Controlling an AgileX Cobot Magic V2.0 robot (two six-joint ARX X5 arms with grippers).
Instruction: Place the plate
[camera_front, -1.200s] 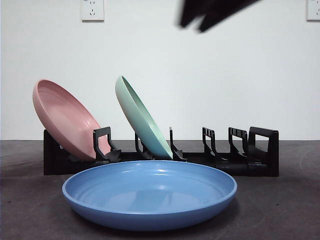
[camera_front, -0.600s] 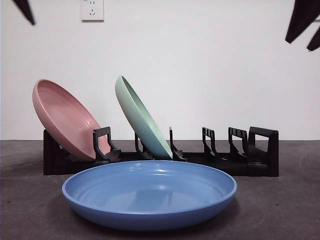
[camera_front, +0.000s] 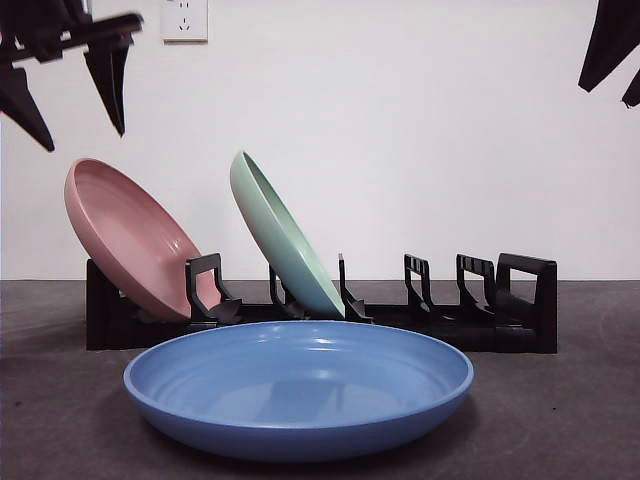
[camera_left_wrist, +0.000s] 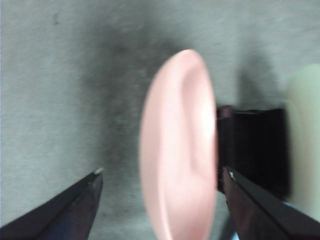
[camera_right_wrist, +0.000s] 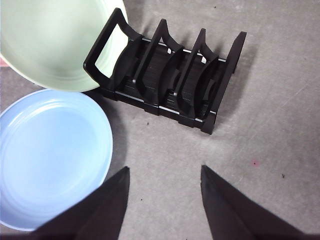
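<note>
This looks like a robot lab test bench rather than a kitchen. A bare grey desk (camera_front: 60, 420) meets a plain white wall (camera_front: 400, 130), with power sockets (camera_front: 185, 19) at 11 and 1 o'clock. Only a black rack (camera_front: 480, 315) and plastic plates (camera_front: 298, 385) are staged on it.

Three plates, one rack, two grippers
One blue plate (camera_front: 298, 385), one pink plate (camera_front: 130, 238), one green plate (camera_front: 283, 235); one black rack (camera_front: 470, 310); left gripper (camera_front: 70, 85), right gripper (camera_front: 612, 55)
</note>
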